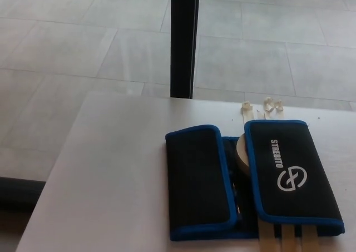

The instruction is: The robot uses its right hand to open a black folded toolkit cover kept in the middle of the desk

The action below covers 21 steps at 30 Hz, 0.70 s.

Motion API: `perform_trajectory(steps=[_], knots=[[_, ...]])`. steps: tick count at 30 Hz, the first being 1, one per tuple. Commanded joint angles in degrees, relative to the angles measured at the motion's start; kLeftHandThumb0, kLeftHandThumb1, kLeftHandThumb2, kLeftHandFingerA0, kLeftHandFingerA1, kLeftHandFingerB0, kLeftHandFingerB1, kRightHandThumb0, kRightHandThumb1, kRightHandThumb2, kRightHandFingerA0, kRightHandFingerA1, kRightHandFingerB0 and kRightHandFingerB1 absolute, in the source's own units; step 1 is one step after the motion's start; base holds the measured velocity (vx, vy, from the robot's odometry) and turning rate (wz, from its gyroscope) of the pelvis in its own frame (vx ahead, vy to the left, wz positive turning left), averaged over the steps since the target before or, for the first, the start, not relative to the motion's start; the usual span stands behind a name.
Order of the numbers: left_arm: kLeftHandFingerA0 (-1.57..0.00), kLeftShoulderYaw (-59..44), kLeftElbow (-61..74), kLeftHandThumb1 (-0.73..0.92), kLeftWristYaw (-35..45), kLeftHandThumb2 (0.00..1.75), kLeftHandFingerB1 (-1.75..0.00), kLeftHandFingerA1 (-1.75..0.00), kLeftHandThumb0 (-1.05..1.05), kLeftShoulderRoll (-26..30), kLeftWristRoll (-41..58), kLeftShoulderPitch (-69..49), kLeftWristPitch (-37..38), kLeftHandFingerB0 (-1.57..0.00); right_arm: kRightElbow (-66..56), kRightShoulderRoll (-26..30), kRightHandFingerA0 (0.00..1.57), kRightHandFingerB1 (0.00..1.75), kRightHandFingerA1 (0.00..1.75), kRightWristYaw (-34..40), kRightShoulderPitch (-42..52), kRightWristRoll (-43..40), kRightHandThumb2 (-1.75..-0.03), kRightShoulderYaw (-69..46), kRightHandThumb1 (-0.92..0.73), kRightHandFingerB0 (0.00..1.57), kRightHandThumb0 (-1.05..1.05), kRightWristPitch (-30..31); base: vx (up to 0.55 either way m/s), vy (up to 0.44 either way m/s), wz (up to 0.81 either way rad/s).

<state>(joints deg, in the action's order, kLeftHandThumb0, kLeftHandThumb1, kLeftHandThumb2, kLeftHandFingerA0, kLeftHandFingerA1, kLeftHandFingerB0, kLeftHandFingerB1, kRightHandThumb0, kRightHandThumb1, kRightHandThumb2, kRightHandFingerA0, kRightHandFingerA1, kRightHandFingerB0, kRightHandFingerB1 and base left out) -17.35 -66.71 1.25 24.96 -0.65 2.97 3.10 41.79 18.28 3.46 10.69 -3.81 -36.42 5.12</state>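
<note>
Toolkit cover (pixel 253 179), black with blue piping, lies folded on the pale desk (pixel 111 168), toward its right and near side in this view rather than dead centre, with two flaps turned inward: a plain left flap (pixel 197 179) and a right flap (pixel 292 177) printed with white lettering and a round logo. Between the two flaps a narrow gap shows something tan and rounded (pixel 242 152), and pale straps (pixel 283 238) stick out from under the near edge, with pale clips (pixel 261 107) lying at the far edge. Neither robot hand is in view, so nothing can be said of how their fingers stand or whether they hold anything. The step ahead is, by my reading, the first reach, with neither flap yet lifted. To do it well, the right hand would best come in from the right and low, slide a fingertip under the inner blue edge of the right flap at the gap, pinch only that one layer, and swing it outward to the right in an arc, keeping the base pressed flat by its own weight. Pinching too deep could catch the contents or drag the whole kit across the smooth surface; the straps near the front edge are best avoided
</note>
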Motion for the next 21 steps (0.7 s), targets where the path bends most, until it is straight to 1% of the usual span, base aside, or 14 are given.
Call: perform_trajectory(steps=[1, 2, 3, 4, 7, 8, 9, 10, 12, 14, 16, 17, 19, 21], knots=[[-1.57, -6.04, -5.50, -0.65, -4.79, 0.67, -1.37, -1.49, -0.21, 3.82, 5.30, 3.09, -3.45, -1.31, -1.92, 4.31, 0.53, 1.15, 1.47, 10.73, -4.12, -15.29, -0.73, -17.42, -0.61, 0.51, -0.45, 14.60, 0.00, 0.000, 0.00], [-1.57, -6.29, -5.21, -0.73, -4.18, 0.64, -1.42, -1.51, -0.24, 3.81, 5.50, 2.91, -3.11, -1.35, -2.48, 4.49, 0.44, 0.88, 1.46, 13.22, -5.22, -17.26, -0.69, -20.27, -0.67, 0.23, -0.40, 16.78, 0.00, 0.000, 0.00], [-1.53, -6.62, -5.50, -0.73, -4.05, 0.65, -1.38, -1.49, -0.24, 3.81, 5.55, 3.04, -3.17, -1.26, -4.64, 4.34, 0.32, 0.97, 1.38, 15.92, -6.38, -19.52, -0.76, -24.27, -0.77, 0.26, -0.39, 19.10, 0.00, 0.000, 0.00], [-1.54, -6.43, -5.68, -0.73, -4.48, 0.65, -1.38, -1.50, -0.24, 3.87, 5.17, 3.21, -3.54, -1.26, -5.47, 4.60, 0.53, 0.96, 1.66, 17.97, -7.23, -20.32, -0.90, -26.51, -0.69, 0.27, -0.40, 20.78, 0.00, 0.000, 0.00], [-1.54, -6.57, -6.04, -0.73, -4.74, 0.65, -1.37, -1.50, -0.24, 3.87, 4.90, 3.34, -3.58, -1.24, -4.79, 5.07, 0.71, 0.88, 1.65, 23.91, -10.09, -20.36, -0.86, -30.83, -0.71, 0.29, -0.41, 19.57, 0.00, 0.000, 0.00], [-1.53, -6.85, -5.92, -0.73, -4.67, 0.65, -1.38, -1.50, -0.23, 3.80, 5.10, 3.37, -3.61, -1.27, 0.71, 9.21, 0.99, 1.19, 1.75, 27.32, -13.71, -21.71, -0.77, -34.02, -0.70, 0.38, -0.49, 16.37, 0.00, 0.000, 0.00], [-1.50, -6.96, -5.96, -0.73, -4.36, 0.64, -1.39, -1.48, -0.23, 3.75, 5.18, 3.25, -3.16, -1.29, 0.53, 9.64, 1.10, 1.38, 1.75, 28.16, -15.12, -22.62, -0.80, -35.43, -0.67, 0.51, -0.46, 14.28, 0.00, 0.000, 0.00], [-1.51, -7.08, -6.08, -0.73, -3.88, 0.64, -1.39, -1.49, -0.24, 3.78, 5.24, 3.19, -2.91, -1.29, 0.44, 10.00, 1.10, 1.22, 1.75, 28.22, -16.69, -23.78, -0.79, -37.03, -0.68, 0.47, -0.46, 12.20, 0.00, 0.000, 0.00], [-1.54, -6.90, -6.33, -0.73, -4.12, 0.65, -1.40, -1.50, -0.24, 3.84, 4.94, 3.28, -2.99, -1.32, 0.65, 11.40, 1.15, 1.21, 1.75, 28.01, -18.69, -22.52, -0.86, -36.88, -0.60, 0.59, -0.46, 11.83, 0.00, 0.000, 0.00], [-1.53, -7.16, -6.37, -0.73, -4.25, 0.65, -1.37, -1.49, -0.24, 3.79, 5.12, 3.32, -2.99, -1.23, -2.56, 11.51, 1.22, 1.22, 1.75, 27.82, -21.47, -21.17, -0.76, -36.07, -0.57, 0.50, -0.49, 10.75, 0.00, 0.000, 0.00], [-1.57, -7.01, -6.51, -0.67, -4.85, 0.67, -1.34, -1.49, -0.22, 3.61, 4.77, 3.26, -2.87, -1.21, -10.64, 9.25, 1.06, 1.32, 1.75, 24.87, -22.78, -20.91, -0.66, -34.55, -0.67, 0.41, -0.55, 11.35, 0.00, 0.000, 0.00], [-1.57, -7.45, -6.48, -0.71, -4.22, 0.66, -1.36, -1.51, -0.23, 3.61, 5.20, 3.20, -2.65, -1.23, -12.72, 9.06, 0.90, 0.95, 1.68, 24.07, -23.34, -19.41, -0.61, -32.81, -0.70, 0.21, -0.58, 12.28, 0.00, 0.000, 0.00], [-1.57, -7.71, -6.56, -0.73, -4.05, 0.65, -1.39, -1.51, -0.24, 3.60, 5.17, 3.24, -2.56, -1.28, -20.53, 6.42, 0.52, 0.66, 1.50, 19.55, -23.86, -20.57, -0.63, -30.38, -0.71, 0.13, -0.60, 13.50, 0.00, 0.000, 0.00], [-1.57, -7.68, -6.57, -0.71, -4.19, 0.65, -1.39, -1.51, -0.24, 3.49, 4.95, 3.40, -2.65, -1.29, -26.43, 5.12, 0.30, 0.61, 0.95, 18.17, -24.48, -20.05, -0.61, -27.32, -0.69, 0.18, -0.66, 15.95, 0.00, 0.000, 0.00]])
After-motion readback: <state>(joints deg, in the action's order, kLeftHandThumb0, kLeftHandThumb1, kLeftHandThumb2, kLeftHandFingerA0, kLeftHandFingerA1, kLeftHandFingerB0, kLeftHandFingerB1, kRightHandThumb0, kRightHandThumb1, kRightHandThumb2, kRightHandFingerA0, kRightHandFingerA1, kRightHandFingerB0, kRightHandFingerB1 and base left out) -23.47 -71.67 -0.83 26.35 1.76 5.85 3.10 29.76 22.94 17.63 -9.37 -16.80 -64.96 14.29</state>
